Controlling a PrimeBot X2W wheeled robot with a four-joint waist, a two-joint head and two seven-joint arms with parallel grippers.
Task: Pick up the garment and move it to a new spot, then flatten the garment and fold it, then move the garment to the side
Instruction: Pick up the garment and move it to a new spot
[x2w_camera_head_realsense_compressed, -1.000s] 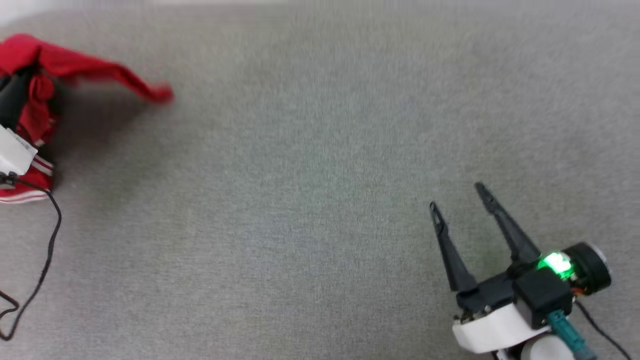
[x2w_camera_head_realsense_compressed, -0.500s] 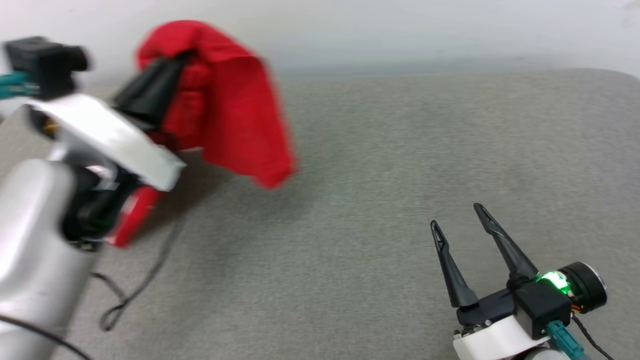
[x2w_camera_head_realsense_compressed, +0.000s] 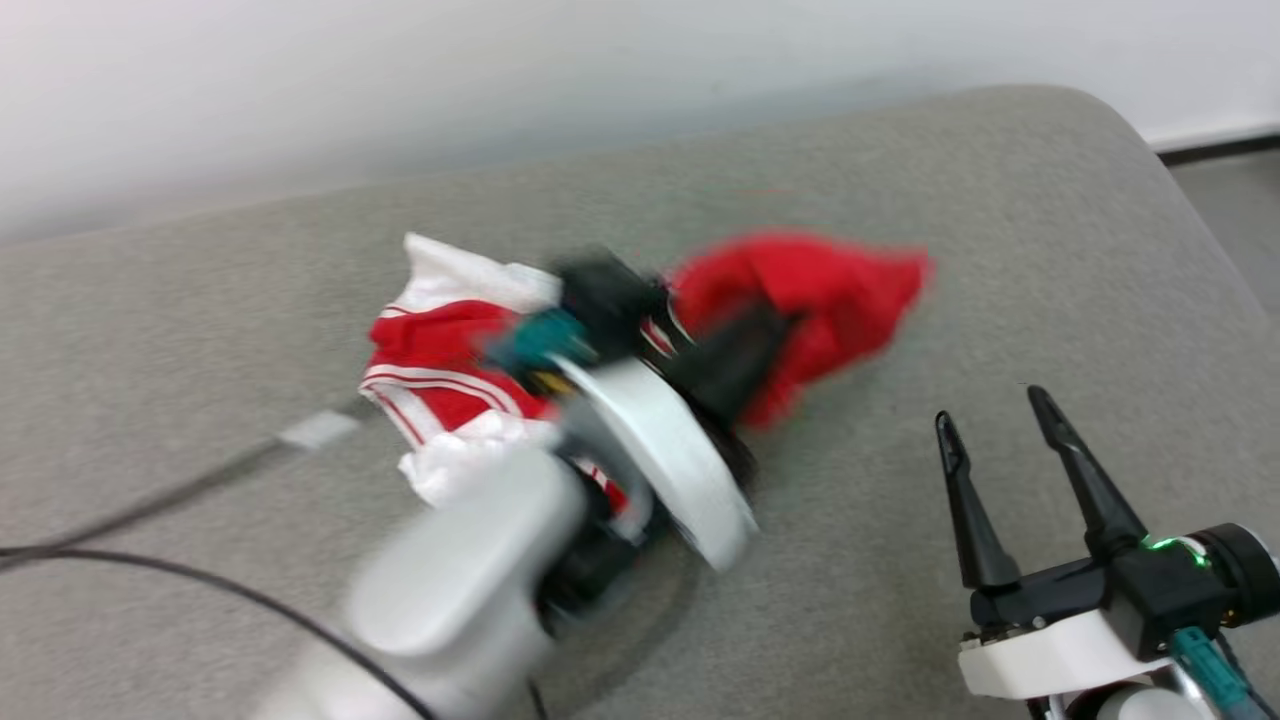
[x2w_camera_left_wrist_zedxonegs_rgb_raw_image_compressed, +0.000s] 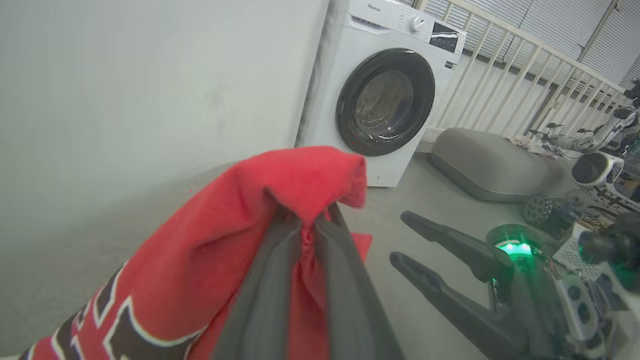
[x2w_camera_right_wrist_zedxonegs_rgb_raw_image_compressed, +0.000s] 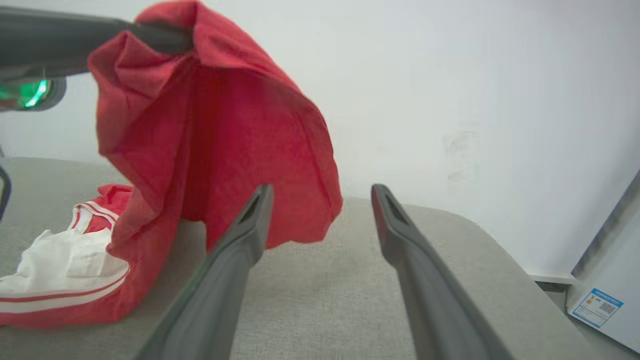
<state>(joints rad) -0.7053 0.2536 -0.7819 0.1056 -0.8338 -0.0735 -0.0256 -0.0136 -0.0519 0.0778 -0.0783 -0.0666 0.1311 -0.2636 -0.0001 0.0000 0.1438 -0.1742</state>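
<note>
The garment (x2w_camera_head_realsense_compressed: 830, 290) is a red jersey with white sleeves and striped trim. It is bunched up in the middle of the grey padded surface (x2w_camera_head_realsense_compressed: 250, 300). My left gripper (x2w_camera_head_realsense_compressed: 775, 325) is shut on a red fold, which hangs lifted from its fingers (x2w_camera_left_wrist_zedxonegs_rgb_raw_image_compressed: 270, 280). The black, white-outlined print on the garment (x2w_camera_left_wrist_zedxonegs_rgb_raw_image_compressed: 280, 180) shows in the left wrist view. A white sleeve (x2w_camera_right_wrist_zedxonegs_rgb_raw_image_compressed: 65, 265) and striped hem lie on the surface. My right gripper (x2w_camera_head_realsense_compressed: 992, 410) stands open and holds nothing, to the right of the garment (x2w_camera_right_wrist_zedxonegs_rgb_raw_image_compressed: 225, 125). The lifted fold hangs just before its fingertips.
A black cable (x2w_camera_head_realsense_compressed: 150, 570) runs over the surface at the left. The surface's rounded edge (x2w_camera_head_realsense_compressed: 1180, 200) drops to the floor at the right. A white wall rises behind. A washing machine (x2w_camera_left_wrist_zedxonegs_rgb_raw_image_compressed: 385, 95), a grey cushion (x2w_camera_left_wrist_zedxonegs_rgb_raw_image_compressed: 490, 160) and railings stand beyond.
The head camera has swung, shifting the whole picture. My left arm has carried the garment rightward, from the far left to the middle, near my right gripper. The right gripper stays open.
</note>
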